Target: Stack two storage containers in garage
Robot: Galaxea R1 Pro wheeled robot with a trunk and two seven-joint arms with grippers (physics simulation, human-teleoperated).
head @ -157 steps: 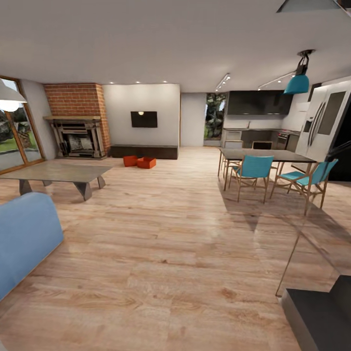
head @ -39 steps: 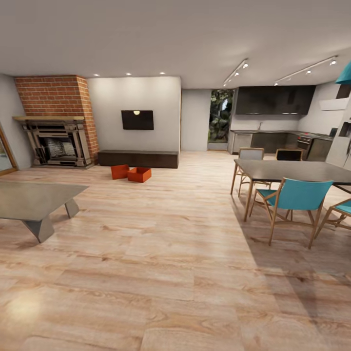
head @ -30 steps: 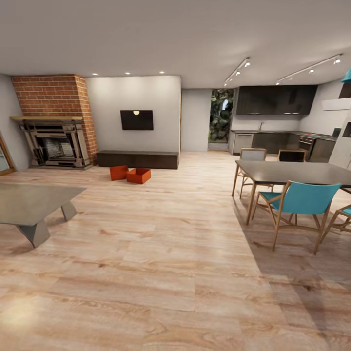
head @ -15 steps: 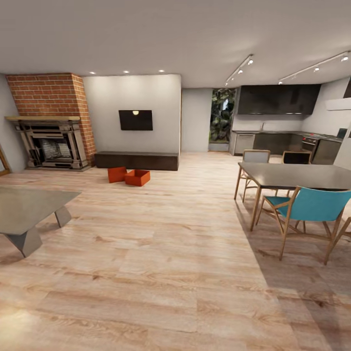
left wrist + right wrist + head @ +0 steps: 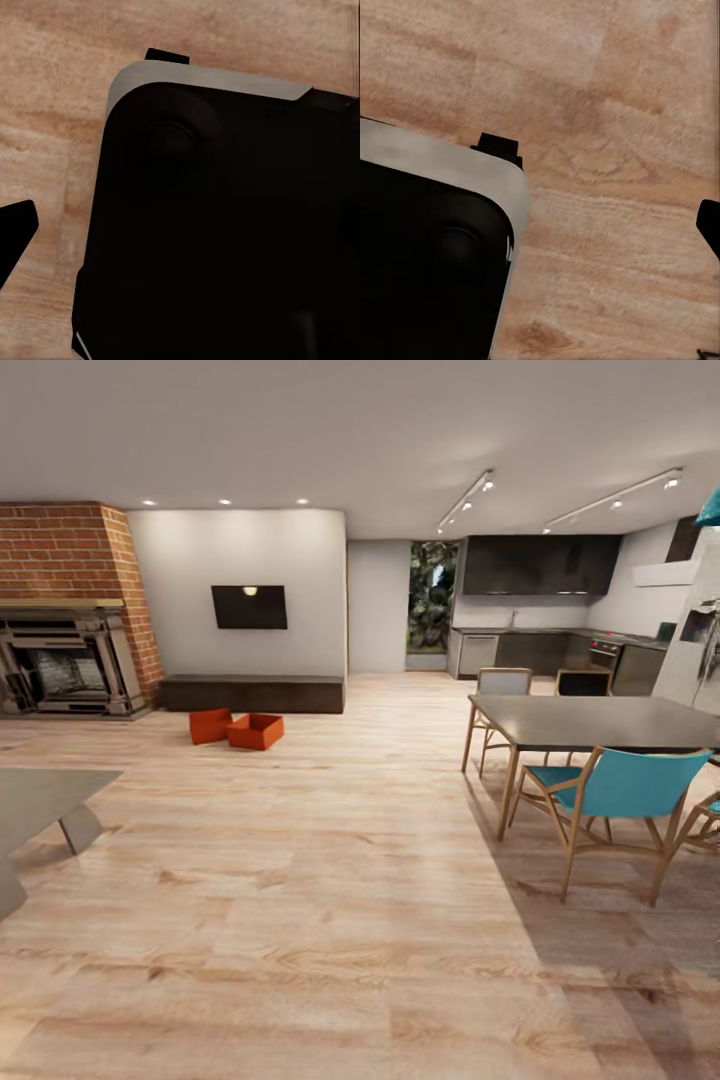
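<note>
The two storage containers sit side by side on the light wood floor of the living room, far ahead and left of centre in the head view. They are orange-red open bins, one on the left (image 5: pixel 209 726) and one on the right (image 5: pixel 255 731), touching, just in front of the long low dark cabinet (image 5: pixel 255 693). My left gripper (image 5: pixel 180 240) hangs over the plank floor and my dark base (image 5: pixel 225 225), with one black fingertip (image 5: pixel 16 231) at the picture's edge. My right gripper (image 5: pixel 540 225) is likewise over the floor, one fingertip (image 5: pixel 709 223) at the edge, nothing held.
A brick fireplace (image 5: pixel 60 650) and wall TV (image 5: pixel 249 606) stand at the back left. A grey coffee table (image 5: pixel 40 790) juts in at the left. On the right stands a dining table (image 5: pixel 590 720) with teal chairs (image 5: pixel 620 785). A wide strip of wood floor runs between them.
The whole picture has shifted: the camera has come closer and turned a little right. The bins and fireplace now sit further left, and the coffee table is mostly out of the picture.
</note>
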